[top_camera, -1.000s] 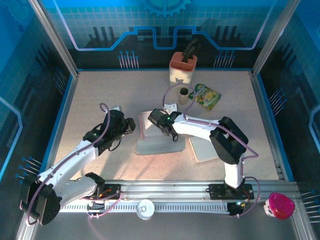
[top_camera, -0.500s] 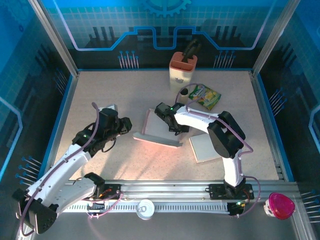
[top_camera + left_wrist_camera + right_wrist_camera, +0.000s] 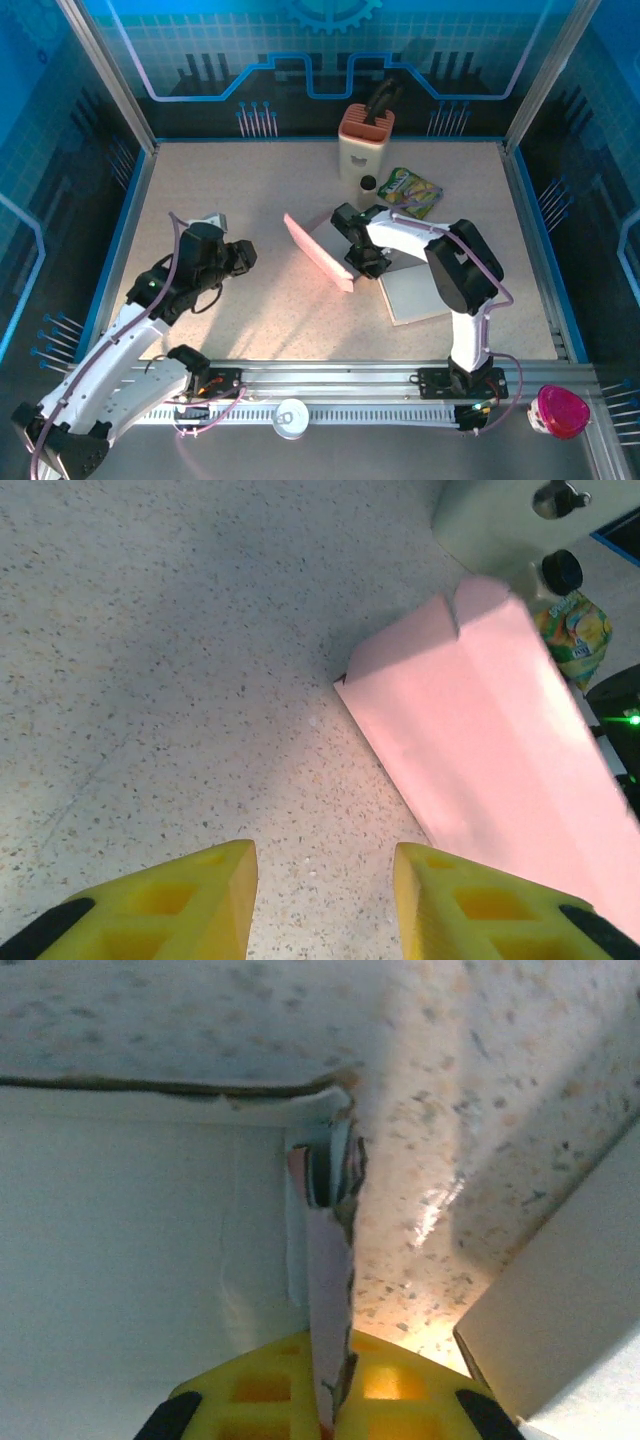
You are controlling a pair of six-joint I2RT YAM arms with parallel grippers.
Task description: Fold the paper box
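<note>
Box (image 3: 318,252) is flat mid-table, its lid panel standing up, tilted, with its pink face towards the left arm. Your right claw (image 3: 322,1385) is clamped tight on a thin flap at the box's right end. In the wrist view you can see the paper pinched flat between the yellow fingers (image 3: 250,1390). Your left claw (image 3: 325,900) is partway open with nothing in it, hanging over bare table (image 3: 150,680) near the pink face but not touching it.

My read: you're partway into raising a wall and the fold isn't set yet. I'd leave the right pinch alone, since it looks like the only thing propping that panel up. Bring the left in low with the jaws apart. Push on the pink face close to the bottom crease, not up top, so the paper bends at the crease and doesn't bow. Go slow, because thin card like this will probably buckle or slip out of the pinch if you twist it.

Also mind the white sheet (image 3: 415,295) lying just beside the right claw. The bottle (image 3: 368,185) and bag (image 3: 413,191) sit further back, but swinging the box that way could snag them.
</note>
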